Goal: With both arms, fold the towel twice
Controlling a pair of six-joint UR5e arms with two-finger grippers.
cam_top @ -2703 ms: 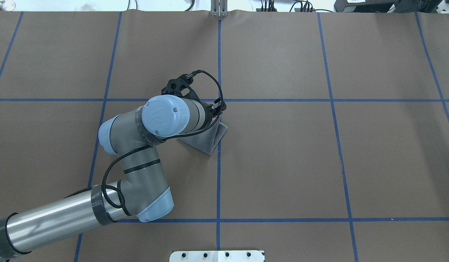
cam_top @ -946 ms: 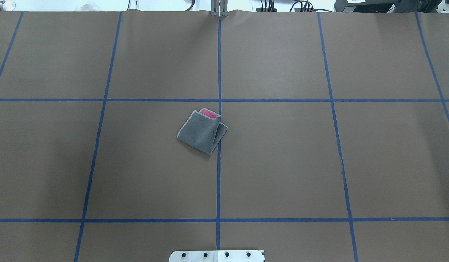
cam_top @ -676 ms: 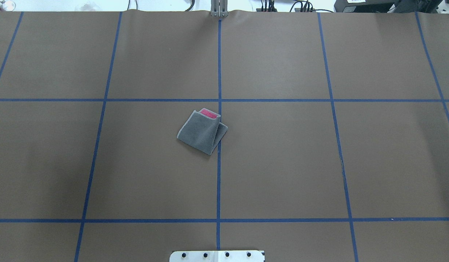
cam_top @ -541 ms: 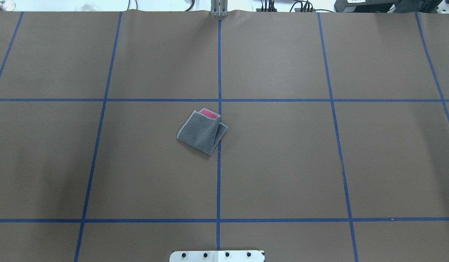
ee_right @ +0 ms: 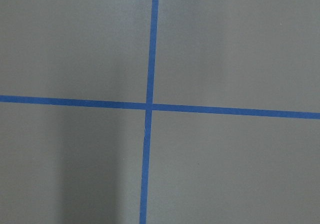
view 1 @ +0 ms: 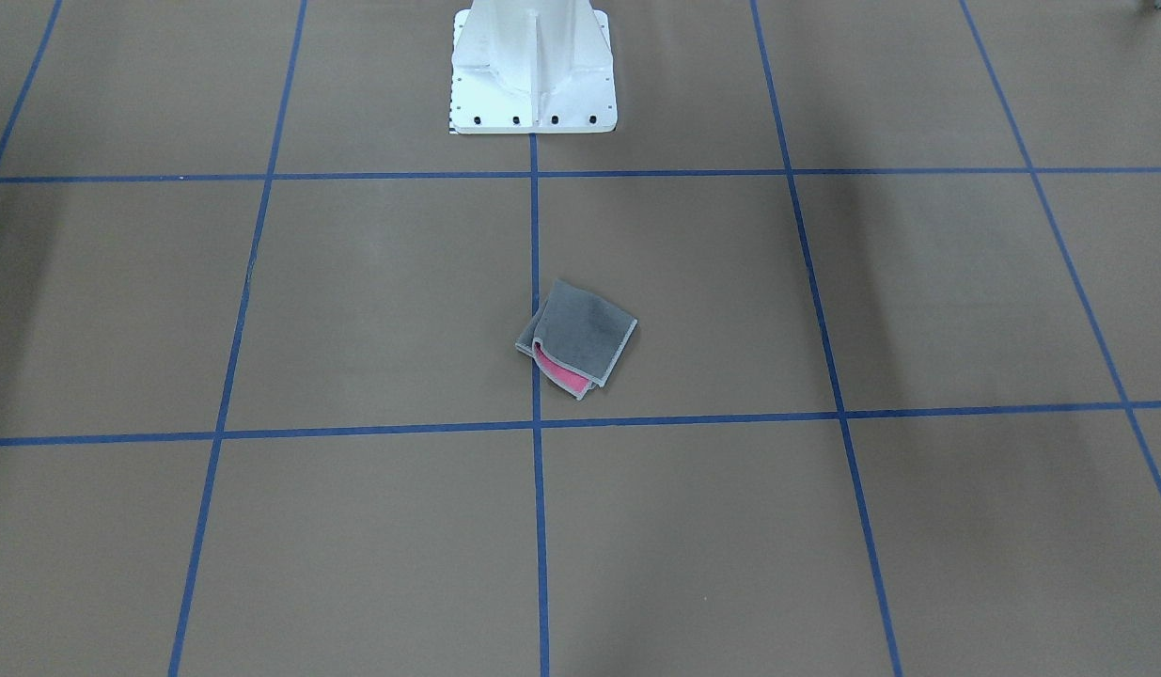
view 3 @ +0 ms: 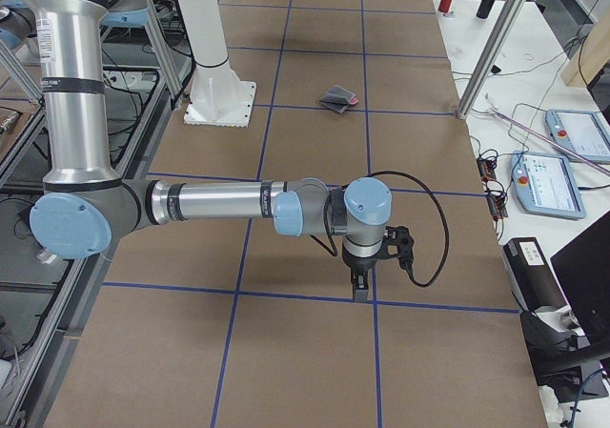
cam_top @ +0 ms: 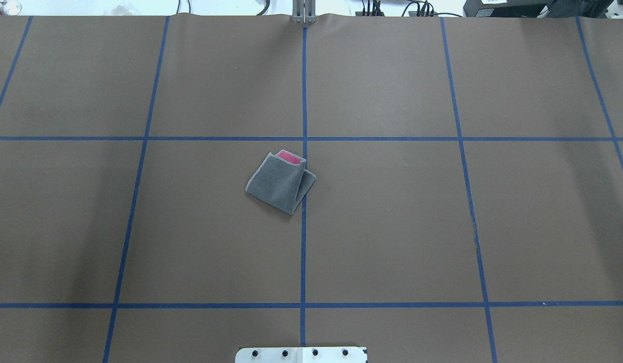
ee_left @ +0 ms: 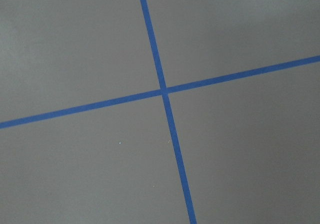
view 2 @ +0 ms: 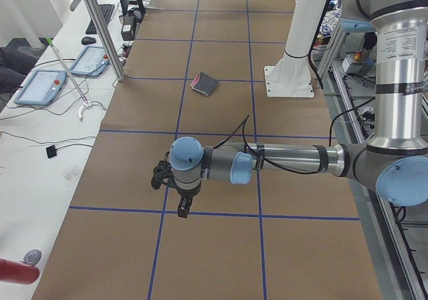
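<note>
Lying folded, towel [cam_top: 281, 182] well apart from left gripper [view 2: 182, 210] and right gripper [view 3: 360, 290]

— What lies under you?
— My bench [cam_top: 392, 227], brown, marked into squares by blue tape lines [cam_top: 302, 252].
— And beside it?
— I see a white side desk [view 2: 33, 180] with two tablets [view 2: 41, 86] and a keyboard [view 2: 100, 16], and an aluminium post [view 2: 99, 29] at the bench's edge. The light is even, the shadows soft.
</note>
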